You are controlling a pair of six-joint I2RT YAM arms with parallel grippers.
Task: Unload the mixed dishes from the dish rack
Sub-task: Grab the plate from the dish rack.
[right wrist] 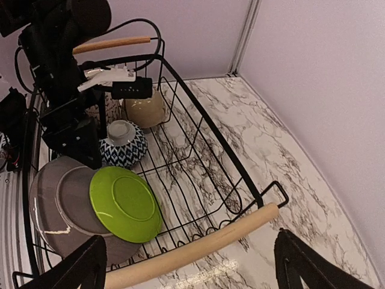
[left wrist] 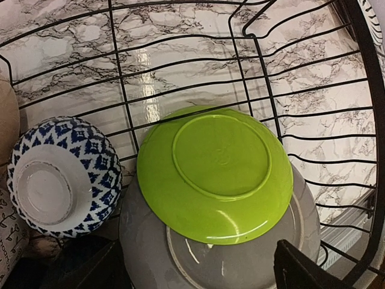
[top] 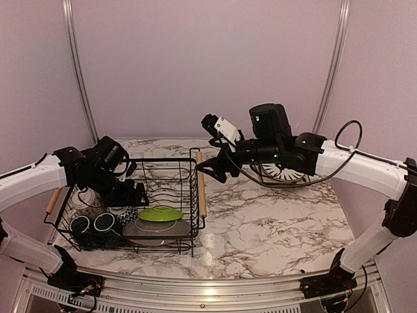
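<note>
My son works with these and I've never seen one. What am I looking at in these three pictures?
Two robot arms are bolted to a marble table. One picture looks down from above; the other two come from cameras on each wrist. A black wire dish rack holds dishes upside down: a lime-green plate on a grey plate, and a blue-patterned bowl. The left gripper hangs inside the rack, over the dishes; the right gripper hovers beside the rack's wooden handle. Both are open and hold nothing.

The left gripper is held low, jaws spread. The right gripper is kept raised, jaws wide apart.
</note>
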